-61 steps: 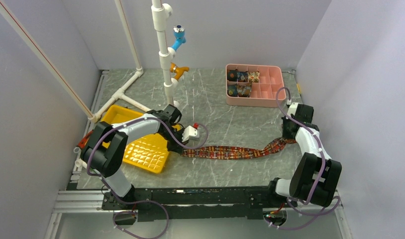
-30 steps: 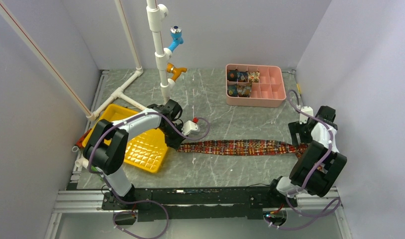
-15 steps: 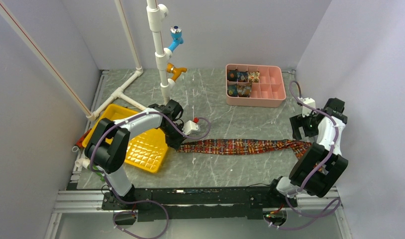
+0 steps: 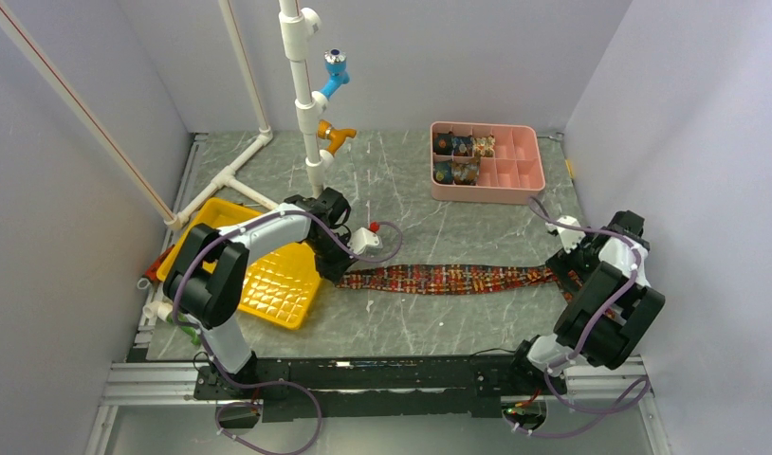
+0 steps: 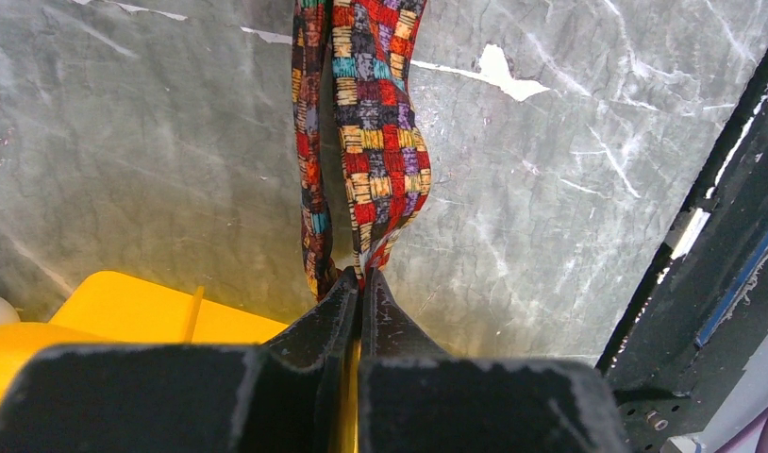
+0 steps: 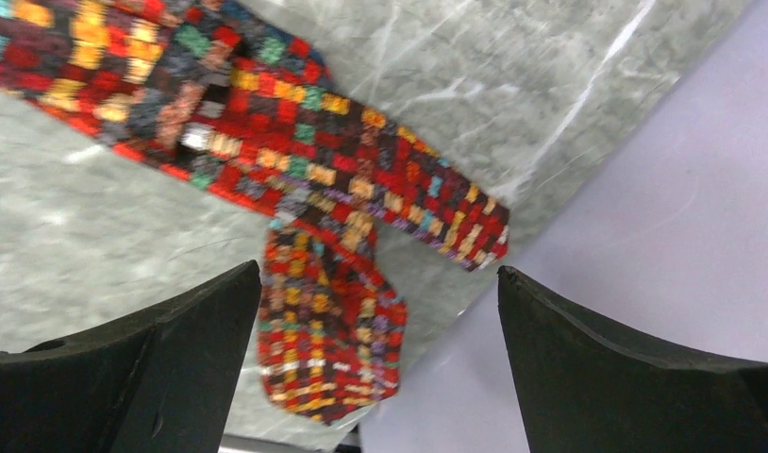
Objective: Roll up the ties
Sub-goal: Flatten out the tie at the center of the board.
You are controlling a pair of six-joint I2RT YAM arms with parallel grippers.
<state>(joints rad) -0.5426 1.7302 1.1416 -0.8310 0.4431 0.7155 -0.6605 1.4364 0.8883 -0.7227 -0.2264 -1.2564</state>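
- The tie (image 4: 453, 279) lies as a flat strip across the middle of the top view on the grey marbled table (image 4: 411, 209), with bare tabletop above and below it.
- Its right end is folded over itself at the table's right edge, close to the lilac wall (image 6: 663, 189). Its left end lies just beside the corner of the yellow tray (image 4: 268, 294).
- The left gripper (image 5: 361, 278), at centre left, reaches low across the tray's corner. Its fingers are pressed together, pinching the tie's left end.
- The right gripper (image 6: 378, 274), at the right of the frame, points down over the folded end with its fingers spread wide on either side of it.
- A pink compartment box (image 4: 524, 175) at upper right holds rolled ties (image 4: 463, 147) in its left cells.
- A white pipe stand (image 4: 306, 95) rises left of centre, well behind the strip.
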